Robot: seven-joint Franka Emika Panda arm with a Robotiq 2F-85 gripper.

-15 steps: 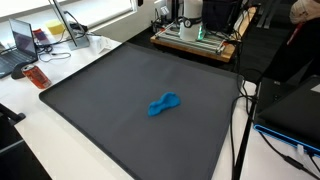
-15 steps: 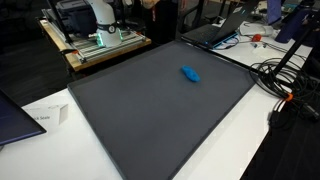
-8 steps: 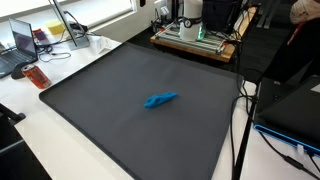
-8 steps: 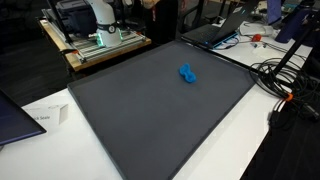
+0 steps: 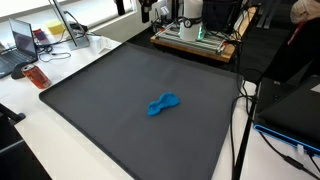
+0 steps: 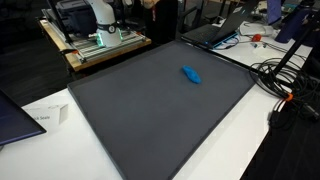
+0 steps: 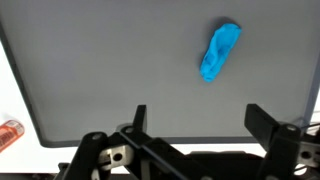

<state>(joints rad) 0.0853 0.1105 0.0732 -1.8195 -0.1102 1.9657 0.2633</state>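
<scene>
Blue cloth (image 5: pixel 165 103) on dark mat (image 5: pixel 90 95)

blue object (image 7: pixel 220 52); dark grey mat (image 5: pixel 110 90); white table (image 6: pixel 60 105); black gripper (image 7: pixel 200 113); orange-red container (image 7: pixel 8 133).

Support: white table (image 5: pixel 45 145) w/ large dark grey mat (image 5: pixel 100 95) laid flat on top, covering most of the surface.

On mat: one blue item (image 5: pixel 164 103), approx. centre, lying flat, clear of all mat edges.

On bare table, off mat: orange-red item (image 5: pixel 36 75) just beside one corner; paper card (image 6: pixel 50 115); cables (image 6: pixel 282 82) along opp. side.
</scene>
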